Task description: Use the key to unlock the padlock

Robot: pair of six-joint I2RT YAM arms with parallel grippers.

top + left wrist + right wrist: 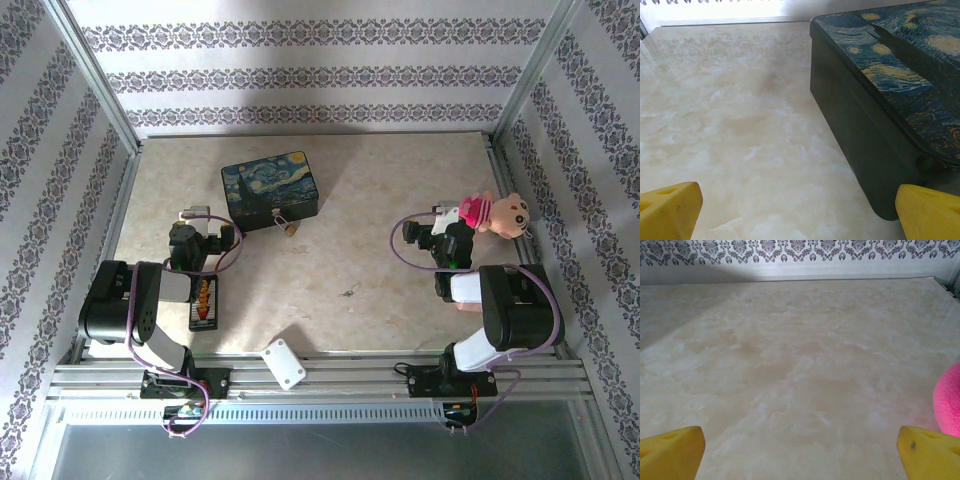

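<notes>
- Patterned wallpaper on three sides; pale marbled worktop (400, 300) inside a metal frame.
- Starry-night box (271, 188) sits left of centre, toward the far edge, lid shut.
- Padlock (288, 227): brass body against the box's near face, just right of its middle, touching the box. Too small to tell how the shackle stands.
- Key (348, 291): a tiny dark sliver on bare worktop around the middle, well apart from box and padlock. Detail too small to read.
- Left hand (194, 214): low near the left edge, just beside the box's left end. Wrist view has the yellow fingertips (667, 210) spread wide, with nothing between them, and the box's dark side wall is at the right.
- Right hand (437, 216): near the right edge, fingers parted wide and empty over bare marble.
- Pink plush toy (497, 212) lies just right of the right hand, at the right edge.
- Black-and-orange striped bar (204, 302) lies flat by the left arm.
- Small white block (283, 363) rests at the near edge.
</notes>
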